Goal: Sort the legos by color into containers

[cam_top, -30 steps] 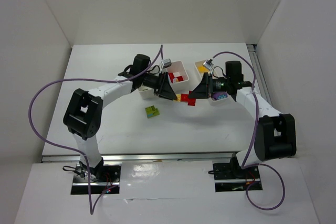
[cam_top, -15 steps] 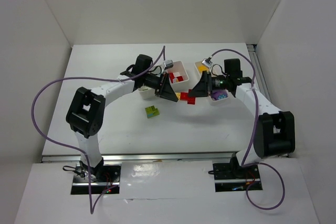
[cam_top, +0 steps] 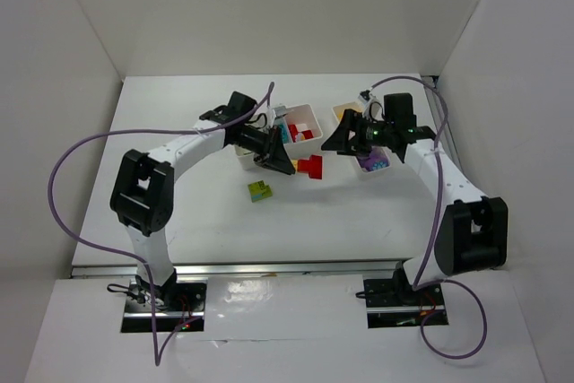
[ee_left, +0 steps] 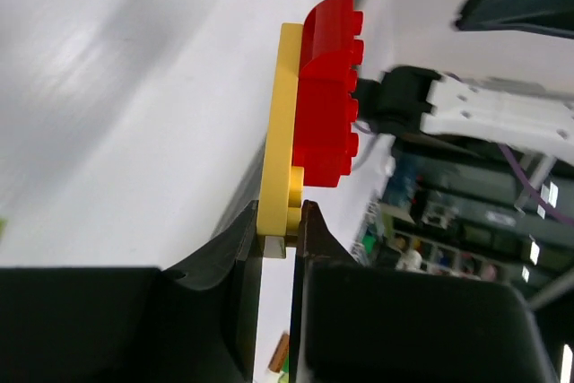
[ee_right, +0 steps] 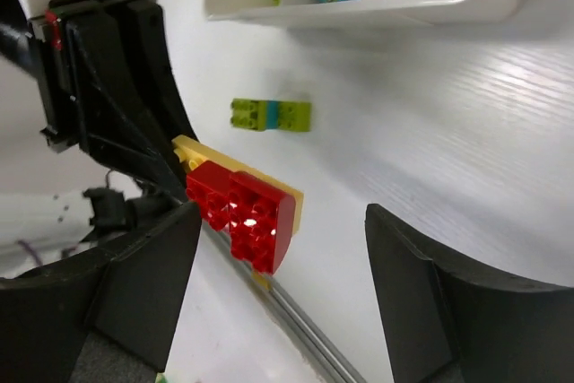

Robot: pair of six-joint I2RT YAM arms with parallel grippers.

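Note:
My left gripper (cam_top: pixel 285 164) is shut on a thin yellow plate (ee_left: pixel 280 132) with a red lego (ee_left: pixel 327 87) stuck on its face, and holds it above the table. The same pair shows in the top view (cam_top: pixel 311 166). My right gripper (cam_top: pixel 334 141) is open and empty. In the right wrist view its fingers (ee_right: pixel 134 284) stand wide on either side of the red lego (ee_right: pixel 240 213) without touching it. A lime green and teal lego (cam_top: pixel 261 190) lies on the table. The wider white container (cam_top: pixel 316 117) and the narrower one (cam_top: pixel 342 112) stand behind, with legos inside.
The right wrist view shows the wider container's wall (ee_right: pixel 359 8) and the green and teal lego (ee_right: pixel 269 115) on the table below it. The two arms face each other closely at mid-table. The table's right edge has a metal rail (cam_top: pixel 434 96).
My right gripper has drawn back toward the containers, away from the red lego. My left gripper still holds the yellow plate with the red lego, shifted slightly left.

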